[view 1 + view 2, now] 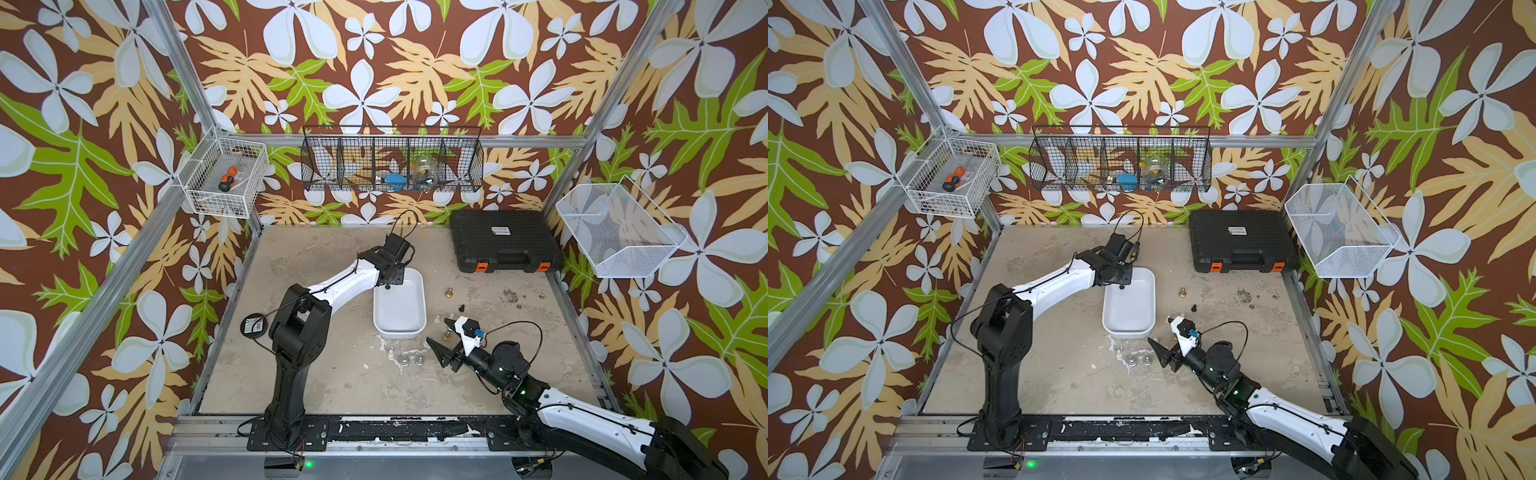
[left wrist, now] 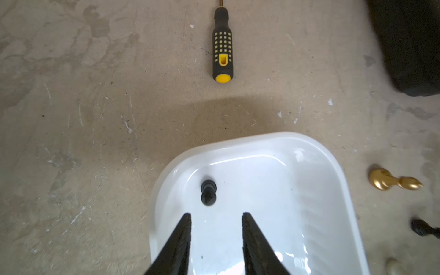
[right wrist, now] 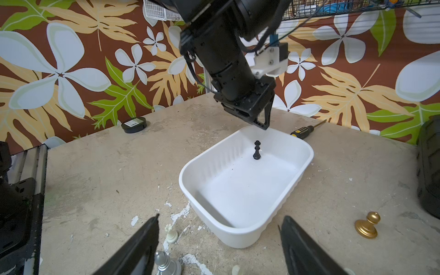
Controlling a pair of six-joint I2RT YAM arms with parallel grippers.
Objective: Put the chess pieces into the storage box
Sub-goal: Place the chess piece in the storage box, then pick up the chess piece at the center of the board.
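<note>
My left gripper (image 2: 216, 214) hangs over the far left corner of the storage box (image 2: 273, 137), its jaws parted a little with nothing between them. The black chess piece (image 2: 208, 192) sits just beyond the tips, inside the box and clear of both fingers. My right gripper (image 3: 220, 219) is spread wide and empty, low at the box's near right corner. The next pick, I judge, turns on one thing: the loose pieces lie right of the box and nearer than it, so my right arm is much the closer. A cream piece (image 3: 171, 234) and a silver piece (image 3: 166, 264) stand upright beside one of its fingers, long axes vertical. A gold piece (image 3: 367, 226) stands upright outside the other finger. The right wrist view shows the black piece upright in profile; in a top view the black chess piece (image 1: 387, 286) is only a dark speck by my left wrist. It rests on the box floor.
</note>
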